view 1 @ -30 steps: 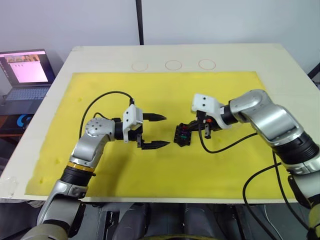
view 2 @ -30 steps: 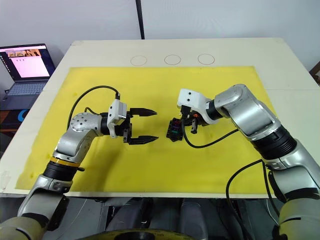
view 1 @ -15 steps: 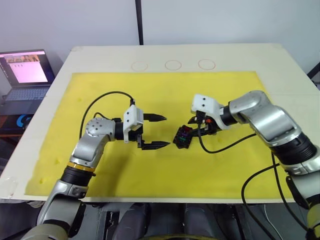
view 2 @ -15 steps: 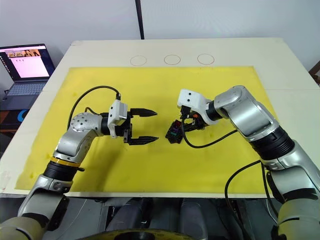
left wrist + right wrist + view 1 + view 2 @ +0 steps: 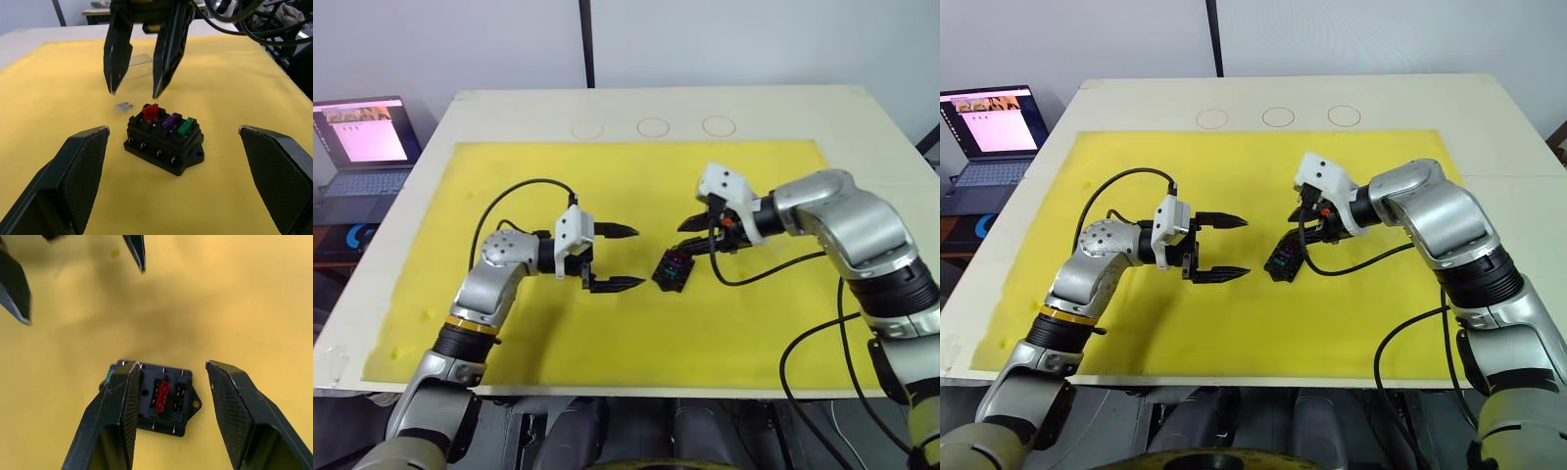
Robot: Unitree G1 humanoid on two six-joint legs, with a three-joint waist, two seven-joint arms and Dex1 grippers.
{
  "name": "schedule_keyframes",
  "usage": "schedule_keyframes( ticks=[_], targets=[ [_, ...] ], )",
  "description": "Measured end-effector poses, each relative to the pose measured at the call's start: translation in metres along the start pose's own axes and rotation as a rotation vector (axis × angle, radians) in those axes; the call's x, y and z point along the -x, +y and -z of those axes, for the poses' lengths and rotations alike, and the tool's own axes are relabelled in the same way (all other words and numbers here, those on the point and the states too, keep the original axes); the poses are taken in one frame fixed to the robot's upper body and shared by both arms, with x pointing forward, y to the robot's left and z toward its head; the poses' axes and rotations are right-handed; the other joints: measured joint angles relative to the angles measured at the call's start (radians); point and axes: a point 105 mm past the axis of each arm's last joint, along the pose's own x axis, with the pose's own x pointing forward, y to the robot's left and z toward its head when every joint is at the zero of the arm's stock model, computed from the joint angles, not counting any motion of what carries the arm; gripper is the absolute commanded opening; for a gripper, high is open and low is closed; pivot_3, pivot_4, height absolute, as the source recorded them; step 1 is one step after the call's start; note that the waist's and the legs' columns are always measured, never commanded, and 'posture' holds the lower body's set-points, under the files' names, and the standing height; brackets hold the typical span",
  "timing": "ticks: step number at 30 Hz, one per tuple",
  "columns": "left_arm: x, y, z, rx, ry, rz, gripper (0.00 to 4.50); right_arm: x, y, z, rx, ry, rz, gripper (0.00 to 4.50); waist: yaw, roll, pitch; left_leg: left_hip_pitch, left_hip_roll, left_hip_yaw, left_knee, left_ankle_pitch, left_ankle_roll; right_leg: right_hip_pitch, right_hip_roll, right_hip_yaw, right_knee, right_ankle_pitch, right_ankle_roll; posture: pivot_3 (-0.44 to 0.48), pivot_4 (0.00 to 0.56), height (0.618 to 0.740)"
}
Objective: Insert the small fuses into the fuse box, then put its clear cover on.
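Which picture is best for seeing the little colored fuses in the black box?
The left wrist view: the red fuse, purple fuse and green fuse stand clearly in the box. The right wrist view shows mainly red; the eye views only tiny specks.

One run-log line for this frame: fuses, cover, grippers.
fuse box: purple, green fuses seated, red not fully in | fourth fuse: loose on mat | clear cover: off, on mat | right gripper: open above box | left gripper: open, beside box

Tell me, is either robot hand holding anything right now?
No. The left gripper and right gripper are both open and empty; the fuse box sits untouched on the mat.
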Motion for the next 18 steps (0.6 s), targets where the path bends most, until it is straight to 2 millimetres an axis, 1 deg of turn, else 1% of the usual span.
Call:
schedule_keyframes(
  ticks=[2, 3, 5, 6, 8, 11, 15, 18],
  targets=[
    [0.0, 0.0, -0.001, -0.004, -0.002, 0.002, 4.5, 0.006, -0.002, -0.007, 0.019, -0.039, 0.034, 1.92, 0.0, 0.0, 0.0, 0.0, 0.0, 0.0, 0.0, 0.0, 0.0, 0.0, 0.0, 0.0, 0.0, 0.0, 0.0, 0.0, 0.15, 0.74],
    [-0.001, 0.0, -0.002, -0.008, -0.004, 0.003, 4.5, 0.008, -0.003, -0.006, 0.032, -0.057, 0.061, 1.72, 0.001, 0.0, 0.0, 0.0, 0.0, 0.0, 0.0, 0.0, 0.0, 0.0, 0.0, 0.0, 0.0, 0.0, 0.0, 0.0, 0.15, 0.74],
    [-0.001, 0.001, -0.002, -0.013, -0.006, 0.001, 4.5, 0.007, -0.002, 0.004, 0.025, -0.068, 0.091, 1.09, 0.003, 0.0, 0.0, 0.0, 0.0, 0.0, 0.0, 0.0, 0.0, 0.0, 0.0, 0.0, 0.0, 0.0, 0.0, 0.0, 0.15, 0.74],
    [-0.001, 0.001, -0.002, -0.013, -0.006, 0.001, 4.5, 0.005, 0.0, 0.01, 0.016, -0.064, 0.097, 0.64, 0.003, 0.0, 0.0, 0.0, 0.0, 0.0, 0.0, 0.0, 0.0, 0.0, 0.0, 0.0, 0.0, 0.0, 0.0, 0.0, 0.15, 0.74],
    [-0.001, 0.001, -0.002, -0.013, -0.007, -0.002, 4.5, 0.0, 0.007, 0.023, 0.011, -0.054, 0.098, 0.02, 0.002, 0.0, 0.0, 0.0, 0.0, 0.0, 0.001, 0.0, 0.0, 0.0, 0.0, 0.0, 0.001, 0.0, 0.0, 0.0, 0.15, 0.74],
    [-0.002, 0.001, -0.002, -0.011, -0.009, -0.003, 4.5, -0.004, 0.017, 0.03, 0.02, -0.051, 0.101, 0.02, -0.002, 0.0, 0.0, 0.0, 0.0, 0.0, 0.0, 0.0, 0.0, 0.0, 0.0, 0.0, 0.001, 0.0, 0.0, 0.0, 0.15, 0.74],
    [-0.002, 0.001, -0.002, -0.008, -0.009, -0.002, 4.5, -0.003, 0.019, 0.028, 0.025, -0.072, 0.143, 0.02, -0.002, 0.0, 0.0, 0.0, 0.0, 0.0, 0.001, 0.0, 0.0, 0.0, 0.0, 0.0, 0.001, 0.0, 0.0, 0.0, 0.15, 0.74],
    [-0.002, 0.001, -0.001, -0.007, -0.01, 0.001, 4.5, -0.007, 0.021, 0.03, 0.002, -0.08, 0.149, 0.02, 0.0, 0.0, 0.0, 0.0, 0.0, 0.0, 0.001, 0.0, 0.0, 0.0, 0.0, 0.0, 0.001, 0.0, 0.0, 0.0, 0.15, 0.74]
  ],
)
